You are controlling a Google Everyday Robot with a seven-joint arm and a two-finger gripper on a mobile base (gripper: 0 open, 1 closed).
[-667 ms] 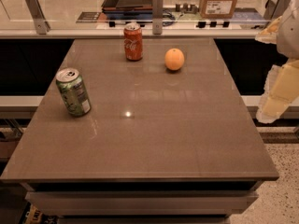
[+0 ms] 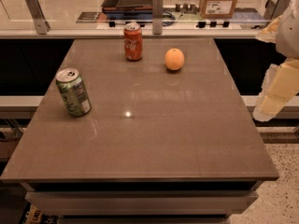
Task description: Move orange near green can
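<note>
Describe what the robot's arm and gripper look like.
The gripper, at the right edge beside the table, is pale cream-yellow and blocky, with flat faces. Above it, the arm is a rounded white-grey shell. No cables or markings can be made out.

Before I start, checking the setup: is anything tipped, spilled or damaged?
Nothing stands out. The green can and red can stand upright, the orange sits right of the red can, and the table shows no spill. The gripper hangs beyond the table's right edge.
</note>
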